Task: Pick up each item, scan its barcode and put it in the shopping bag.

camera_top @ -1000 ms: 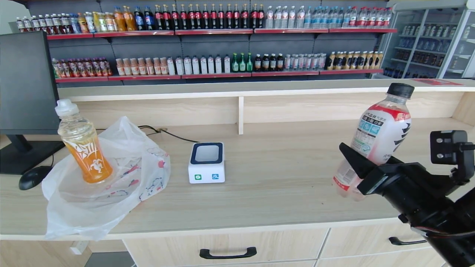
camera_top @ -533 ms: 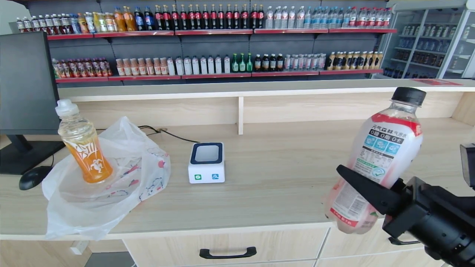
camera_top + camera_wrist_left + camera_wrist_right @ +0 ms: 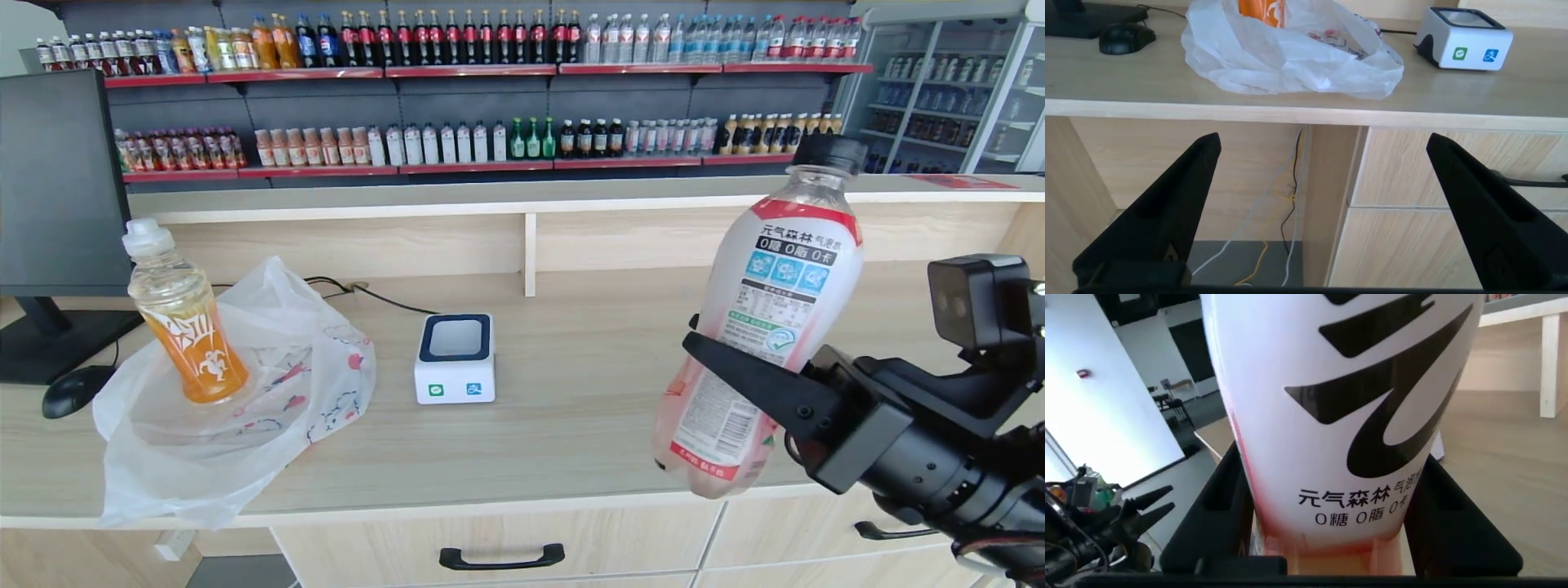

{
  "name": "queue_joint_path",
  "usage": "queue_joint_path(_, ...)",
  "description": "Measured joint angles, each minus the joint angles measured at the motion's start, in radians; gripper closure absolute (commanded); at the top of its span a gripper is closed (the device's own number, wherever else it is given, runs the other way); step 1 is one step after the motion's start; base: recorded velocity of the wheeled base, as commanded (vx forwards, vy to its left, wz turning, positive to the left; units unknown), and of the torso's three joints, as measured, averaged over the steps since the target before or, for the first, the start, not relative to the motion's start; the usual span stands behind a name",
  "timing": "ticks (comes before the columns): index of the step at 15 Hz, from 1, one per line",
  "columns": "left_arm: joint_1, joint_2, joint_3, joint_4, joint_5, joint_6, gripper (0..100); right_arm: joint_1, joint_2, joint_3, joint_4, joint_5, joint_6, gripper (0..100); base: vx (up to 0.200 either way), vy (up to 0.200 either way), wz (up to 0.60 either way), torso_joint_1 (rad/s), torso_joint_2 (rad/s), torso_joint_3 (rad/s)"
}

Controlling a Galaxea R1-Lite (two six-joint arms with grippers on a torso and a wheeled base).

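The right gripper [image 3: 747, 371] clamps a tilted pink bottle [image 3: 780, 269] above the surface's [image 3: 571, 392] front edge; the left gripper [image 3: 1323, 143], jaws apart, is held in front of it.

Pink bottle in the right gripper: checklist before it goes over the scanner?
1. Grip: right gripper shut on the pink bottle, held tilted above the counter: ok.
2. Barcode faces the head camera, not down at the scanner: not ok.
3. Scanner window bare: ok.
4. Left gripper open, in front of the counter edge, out of the way: ok.
5. Shopping bag has room beside the orange bottle: cannot tell.
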Motion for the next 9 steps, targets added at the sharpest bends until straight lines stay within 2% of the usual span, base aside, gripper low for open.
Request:
queue_joint_path(3,0.001,0.0,0.0,0.0,0.0,0.0,0,0.011,0.037,-0.101,-0.002,0.168,0.028,100,0.0,0.0,0.0,0.0,0.0,0.0)
queue_joint_path(9,0.001,0.0,0.0,0.0,0.0,0.0,0,0.102,0.093,-0.21,-0.001,0.208,0.118,100,0.0,0.0,0.0,0.0,0.0,0.0)
